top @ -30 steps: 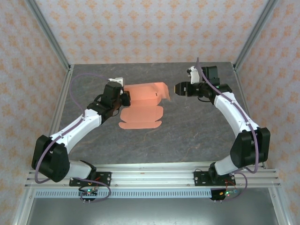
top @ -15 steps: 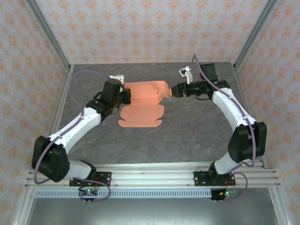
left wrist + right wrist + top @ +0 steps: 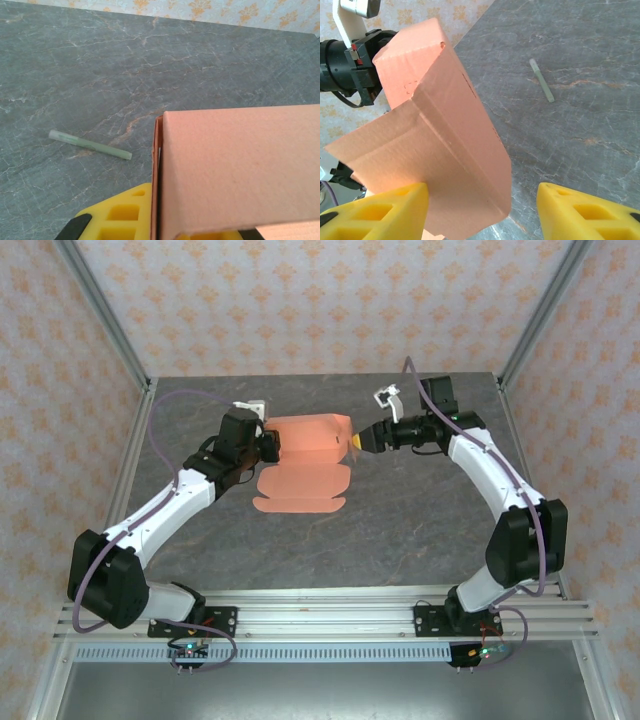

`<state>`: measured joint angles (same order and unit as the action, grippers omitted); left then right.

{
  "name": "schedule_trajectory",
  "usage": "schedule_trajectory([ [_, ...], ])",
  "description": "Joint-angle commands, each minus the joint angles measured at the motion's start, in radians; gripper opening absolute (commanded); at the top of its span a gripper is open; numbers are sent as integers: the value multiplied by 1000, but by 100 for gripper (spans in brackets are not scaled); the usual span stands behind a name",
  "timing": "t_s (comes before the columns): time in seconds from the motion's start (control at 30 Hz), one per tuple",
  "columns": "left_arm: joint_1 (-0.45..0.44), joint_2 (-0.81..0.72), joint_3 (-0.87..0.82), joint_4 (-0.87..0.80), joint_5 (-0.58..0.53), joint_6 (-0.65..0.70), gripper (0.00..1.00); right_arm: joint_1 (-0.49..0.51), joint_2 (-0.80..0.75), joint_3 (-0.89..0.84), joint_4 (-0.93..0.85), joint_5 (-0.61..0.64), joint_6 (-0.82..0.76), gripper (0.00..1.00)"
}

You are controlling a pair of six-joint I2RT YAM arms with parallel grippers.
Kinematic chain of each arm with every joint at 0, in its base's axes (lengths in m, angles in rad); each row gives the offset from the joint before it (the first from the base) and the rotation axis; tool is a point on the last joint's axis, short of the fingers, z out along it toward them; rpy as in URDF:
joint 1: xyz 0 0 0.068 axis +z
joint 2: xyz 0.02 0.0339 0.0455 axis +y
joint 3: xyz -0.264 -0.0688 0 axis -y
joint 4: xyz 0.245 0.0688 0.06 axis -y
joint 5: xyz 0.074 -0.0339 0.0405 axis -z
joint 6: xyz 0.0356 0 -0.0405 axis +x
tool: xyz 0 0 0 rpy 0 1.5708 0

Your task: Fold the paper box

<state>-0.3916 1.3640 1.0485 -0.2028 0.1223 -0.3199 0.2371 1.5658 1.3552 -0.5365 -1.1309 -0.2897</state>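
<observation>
The paper box (image 3: 312,432) is salmon-orange card, partly folded. Its rear panel stands raised while a flat tabbed part (image 3: 300,490) lies on the table in front. My left gripper (image 3: 272,447) is shut on the box's left edge; in the left wrist view the card (image 3: 240,170) rises out of the yellow fingers (image 3: 120,215). My right gripper (image 3: 357,440) is open at the box's right end. In the right wrist view the box's end (image 3: 445,150) reaches into the gap between the yellow fingers (image 3: 385,210), close to the left one and well apart from the right one.
A thin pale-green stick (image 3: 90,144) lies on the grey marble-look table behind the box; the right wrist view has the stick (image 3: 541,80) too. Metal frame posts and patterned walls bound the table (image 3: 400,530) at the back and sides.
My right gripper has moved left, from apart on the right up to the box's right end. The left gripper keeps its hold and has barely moved.
</observation>
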Motion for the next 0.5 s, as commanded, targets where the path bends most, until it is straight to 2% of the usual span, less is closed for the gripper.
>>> schedule_trajectory([
  [0.0, 9, -12, 41, -13, 26, 4, 0, 19, 18, 45, 1, -16, -23, 59],
  [0.47, 5, -5, 50, -17, 54, 1, 0, 65, 36, 76, -7, 23, -34, 53],
])
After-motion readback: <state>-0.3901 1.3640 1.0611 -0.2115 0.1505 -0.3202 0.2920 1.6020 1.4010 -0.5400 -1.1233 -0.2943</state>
